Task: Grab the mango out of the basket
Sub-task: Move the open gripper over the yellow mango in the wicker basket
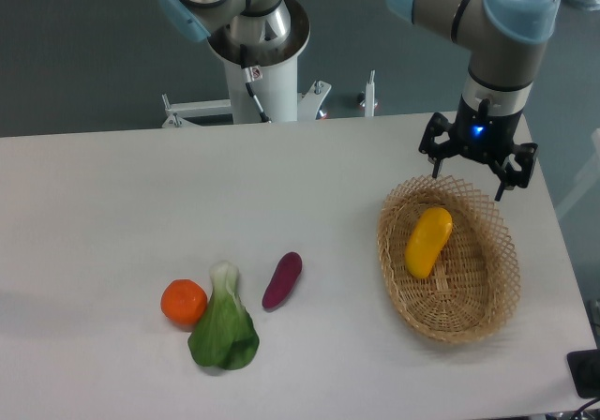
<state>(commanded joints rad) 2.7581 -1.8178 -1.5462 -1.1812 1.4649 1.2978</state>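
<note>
One mango (427,242), lying in one basket (487,300) at 3 o'clock on the table (112,214). One orange (183,302) at 8 o'clock, one bok choy (224,325) just at its 4 o'clock and touching it, and one purple vegetable (282,279) at 1 o'clock of the bok choy. That makes four pieces of produce, three of them loose on the table. One arm, with one gripper (468,181) at 12 o'clock of the basket.

Your arm reaches in from the table's far edge, wrist vertical. Your gripper (468,182) points straight down near the far right corner, fingers spread apart, holding nothing.
</note>
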